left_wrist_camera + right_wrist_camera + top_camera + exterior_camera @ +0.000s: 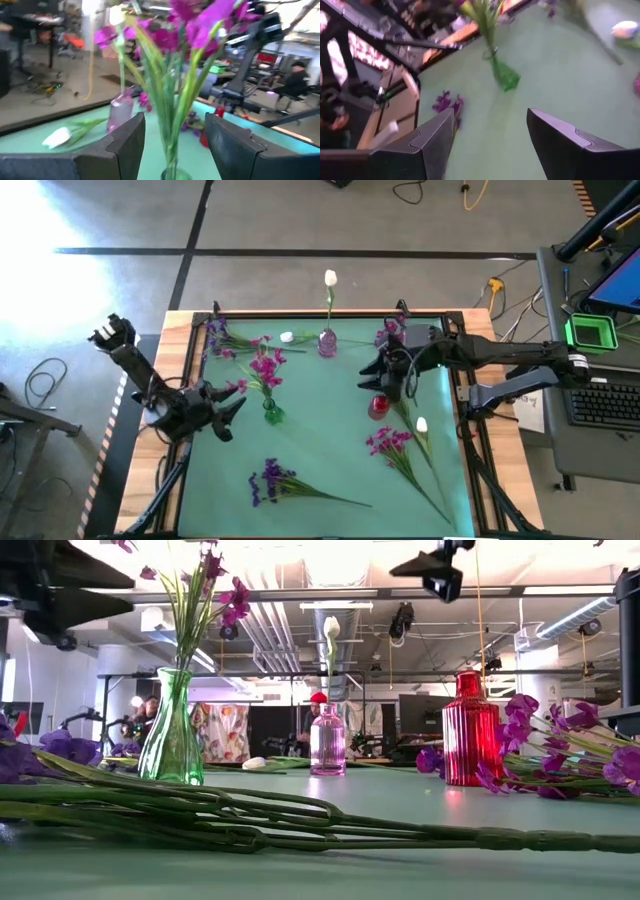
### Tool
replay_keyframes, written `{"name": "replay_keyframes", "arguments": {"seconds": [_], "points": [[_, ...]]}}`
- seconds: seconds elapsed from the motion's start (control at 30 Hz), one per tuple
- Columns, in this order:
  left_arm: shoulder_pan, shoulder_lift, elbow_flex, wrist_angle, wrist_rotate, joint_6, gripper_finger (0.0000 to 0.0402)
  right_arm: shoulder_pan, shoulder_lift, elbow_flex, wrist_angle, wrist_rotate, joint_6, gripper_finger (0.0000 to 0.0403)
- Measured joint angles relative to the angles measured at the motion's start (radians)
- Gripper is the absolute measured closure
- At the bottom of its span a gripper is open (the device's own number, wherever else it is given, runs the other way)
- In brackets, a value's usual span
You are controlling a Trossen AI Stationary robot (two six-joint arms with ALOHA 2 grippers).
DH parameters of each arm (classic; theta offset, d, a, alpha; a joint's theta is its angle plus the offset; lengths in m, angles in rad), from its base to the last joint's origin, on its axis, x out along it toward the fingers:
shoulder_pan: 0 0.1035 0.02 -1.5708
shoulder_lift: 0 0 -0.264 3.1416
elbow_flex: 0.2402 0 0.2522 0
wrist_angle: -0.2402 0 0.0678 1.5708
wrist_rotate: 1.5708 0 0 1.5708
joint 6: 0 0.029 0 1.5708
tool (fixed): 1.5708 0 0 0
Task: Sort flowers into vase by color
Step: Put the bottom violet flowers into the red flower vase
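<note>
My left gripper (226,409) hangs open just left of the green vase (271,415), which holds magenta flowers (265,368). In the left wrist view their stems (172,115) rise beyond the gap between my fingers, untouched. My right gripper (385,383) is open above the table, just beyond the red vase (378,407). A pink vase (327,342) holds one white flower (330,278). Lying flat on the mat are purple flowers (270,479) near the front, magenta flowers (390,442) with a white bud (422,425) at the right, and purple flowers (215,335) and a white bud (287,337) at the far left.
The green mat (320,435) is bounded by a dark frame (190,380) on a wooden table. More magenta-purple blooms (388,332) lie at the far right, under the right arm. The mat's middle, between the green and red vases, is bare. People show in the room behind.
</note>
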Motion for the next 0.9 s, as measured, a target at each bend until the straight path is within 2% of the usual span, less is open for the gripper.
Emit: {"name": "replay_keyframes", "arguments": {"seconds": [0.07, 0.2, 0.43, 0.67, 0.9], "points": [[-0.061, 0.0, 0.002, 0.0, -0.055, -0.005, 0.0209, 0.037, 0.028, 0.04, -0.046, 0.001, 0.005, 0.0158], [-0.166, 0.002, 0.004, 0.007, -0.023, -0.037, 0.0209, 0.127, 0.112, 0.121, -0.108, 0.02, 0.001, 0.0158], [-0.289, 0.033, 0.004, 0.006, -0.019, -0.047, 0.0209, 0.253, 0.286, 0.26, -0.178, 0.15, -0.019, 0.0158], [-0.342, 0.064, 0.004, 0.007, 0.034, -0.056, 0.0209, 0.342, 0.458, 0.383, -0.174, 0.203, -0.011, 0.0158], [-0.344, 0.086, 0.004, 0.007, 0.088, -0.067, 0.0209, 0.374, 0.626, 0.473, -0.166, 0.234, -0.014, 0.0158]]}}
